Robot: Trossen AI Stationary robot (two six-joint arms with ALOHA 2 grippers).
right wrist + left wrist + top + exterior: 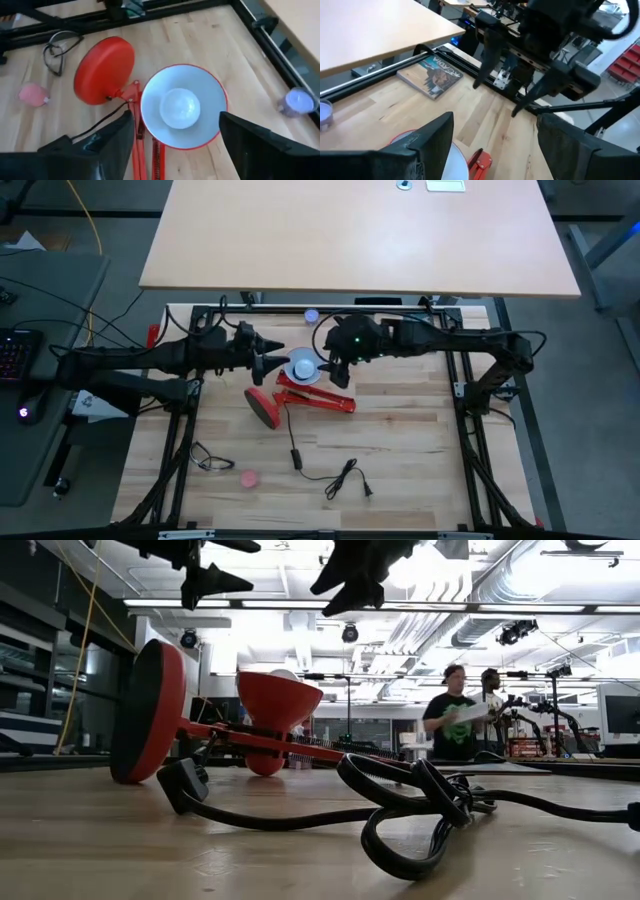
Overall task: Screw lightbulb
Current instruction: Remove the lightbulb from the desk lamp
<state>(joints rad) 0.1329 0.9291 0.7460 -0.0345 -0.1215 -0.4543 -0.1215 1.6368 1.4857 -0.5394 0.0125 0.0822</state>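
Lightbulb (180, 107): frosted white bulb seated in the centre of the lamp shade, rounded end facing the right wrist camera; screw base not visible.
Lamp shade (205, 85): cone, red outside and white inside, mouth turned upward; sits between the two grippers in the high view.
Lamp base (104, 70): red disc, tipped on edge on the wooden table (400, 440); joined to the shade by the red folded arm (318, 400), which lies flat on the boards.
Power cord (335, 475): black, runs from the lamp toward the near edge of the table and ends in a loose coil with plug.
Left gripper (272, 360): raised above the table just beside the shade on its left side; fingers spread apart, holding nothing.
Right gripper (337, 372): raised just beside the shade on its right side, pointing down toward it; fingers spread wide with the shade and bulb seen between them, holding nothing.
Lavender round item (298, 101): small, on the table near the far rail, apart from the shade.
Pink round item (248, 477): small, on the table near the front left, beside a pair of glasses with thin black frames (210, 460).
Book (431, 75): lies flat near the far rail of the table.
Background: two people (465, 720) stand in the room beyond the table.
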